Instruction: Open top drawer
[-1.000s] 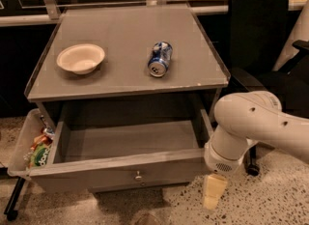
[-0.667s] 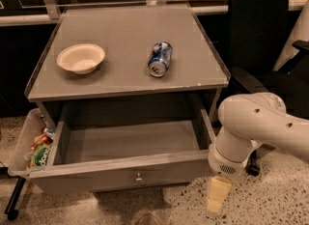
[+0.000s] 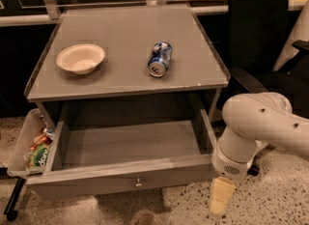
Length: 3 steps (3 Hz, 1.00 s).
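The top drawer (image 3: 120,178) is grey wood with a small round metal knob (image 3: 138,183) at the centre of its front. It stands pulled far out from under the grey table top (image 3: 125,50), and its inside shows bare. My gripper (image 3: 219,197) hangs at the lower right, beside the drawer's right front corner and clear of the knob. The white arm (image 3: 263,122) rises behind it on the right.
A white bowl (image 3: 80,58) and a blue can on its side (image 3: 160,59) lie on the table top. A clear bin with snack packets (image 3: 34,147) hangs at the drawer's left. A black office chair (image 3: 260,35) stands at the right rear. Speckled floor lies below.
The arm and gripper have drifted a little to the right, away from the drawer's front. The drawer has slid a little further open.
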Each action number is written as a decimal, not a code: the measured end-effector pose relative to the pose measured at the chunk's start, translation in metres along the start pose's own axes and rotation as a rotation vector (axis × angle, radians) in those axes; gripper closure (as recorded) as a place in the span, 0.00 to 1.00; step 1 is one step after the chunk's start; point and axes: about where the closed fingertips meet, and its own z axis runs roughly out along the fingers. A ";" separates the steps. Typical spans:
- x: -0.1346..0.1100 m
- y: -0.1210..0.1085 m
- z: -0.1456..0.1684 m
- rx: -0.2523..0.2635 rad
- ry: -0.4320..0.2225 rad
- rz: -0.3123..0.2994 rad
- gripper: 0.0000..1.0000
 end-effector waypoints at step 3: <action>0.057 0.030 -0.024 0.010 0.010 0.205 0.00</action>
